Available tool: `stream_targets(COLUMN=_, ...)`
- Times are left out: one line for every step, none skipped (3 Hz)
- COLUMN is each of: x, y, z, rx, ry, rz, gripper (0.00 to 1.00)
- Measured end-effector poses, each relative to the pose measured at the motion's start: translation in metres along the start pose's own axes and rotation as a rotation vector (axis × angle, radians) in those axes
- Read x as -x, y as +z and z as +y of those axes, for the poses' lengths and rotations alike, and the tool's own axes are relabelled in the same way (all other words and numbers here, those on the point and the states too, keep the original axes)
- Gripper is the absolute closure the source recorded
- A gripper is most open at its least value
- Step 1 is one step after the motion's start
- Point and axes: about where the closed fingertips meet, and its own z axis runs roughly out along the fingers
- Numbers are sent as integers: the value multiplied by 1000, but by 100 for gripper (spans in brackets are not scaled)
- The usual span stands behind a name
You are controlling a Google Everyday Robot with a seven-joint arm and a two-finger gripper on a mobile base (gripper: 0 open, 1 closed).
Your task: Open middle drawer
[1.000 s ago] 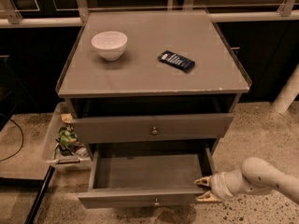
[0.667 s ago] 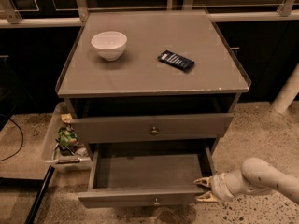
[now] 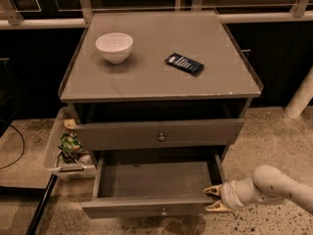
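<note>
The middle drawer (image 3: 156, 180) is a grey drawer that stands pulled out of the grey cabinet. Its plain boxed interior shows and holds nothing. A small brass knob (image 3: 163, 211) sits at the centre of its front panel. Above it, another grey drawer (image 3: 122, 133) with a brass knob is closed. My gripper (image 3: 211, 199) is low at the right, by the right end of the open drawer's front panel. It points left with its yellowish fingers (image 3: 210, 190) spread apart and holding nothing. I cannot tell whether they touch the panel.
A white bowl (image 3: 114, 47) and a dark flat packet (image 3: 184, 63) lie on the cabinet top (image 3: 146, 82). A clear bin with snack packs (image 3: 68, 148) stands on the floor at the cabinet's left. A white post (image 3: 301, 99) stands at the right.
</note>
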Motion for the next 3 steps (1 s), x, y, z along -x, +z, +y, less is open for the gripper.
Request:
stream_targets(x=0, y=-3, z=10, rx=5, ry=-9, rz=-11, gripper=46)
stream_targets(x=-1, y=-6, z=21, rx=10, ry=-15, rz=-15, gripper=69)
stream_targets(x=-1, y=-8, z=23, rx=9, ry=-18, rz=-16, gripper=92)
